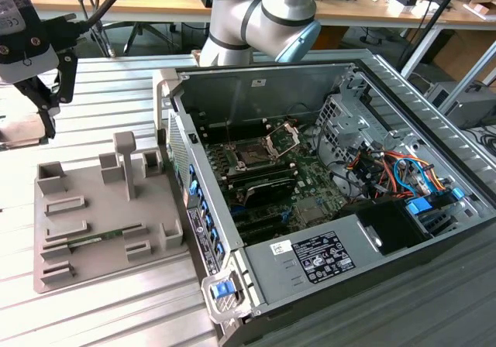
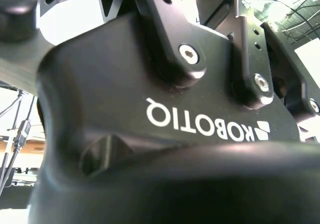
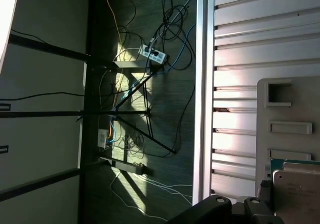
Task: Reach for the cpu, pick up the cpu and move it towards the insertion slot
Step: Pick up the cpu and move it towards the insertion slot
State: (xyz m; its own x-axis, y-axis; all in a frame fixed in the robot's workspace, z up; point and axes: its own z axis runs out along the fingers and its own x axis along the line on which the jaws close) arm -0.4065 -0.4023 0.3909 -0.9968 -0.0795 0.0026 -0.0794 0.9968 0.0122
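In the exterior view my gripper (image 1: 35, 118) hangs high at that view's left, beyond the grey tray's (image 1: 101, 204) left edge. It is shut on the cpu (image 1: 15, 128), a pale flat piece at its fingertips. In the first wrist view the cpu (image 3: 296, 194) is a tan-whitish square with a green edge, close beside the black fingers (image 3: 225, 209) and over the tray (image 3: 290, 111). The insertion slot (image 1: 252, 156), a dark square in a silver frame with its lid raised, sits on the board inside the open case, near the exterior view's middle. The second wrist view looks at the gripper's black body (image 2: 175, 124).
A green memory stick (image 1: 97, 240) lies in the tray, and grey posts (image 1: 124, 157) stand up from it. The case's metal wall (image 1: 182, 153) rises between tray and board. The arm's base (image 1: 260, 14) stands behind the case. Cables (image 3: 145, 54) lie on the floor past the table edge.
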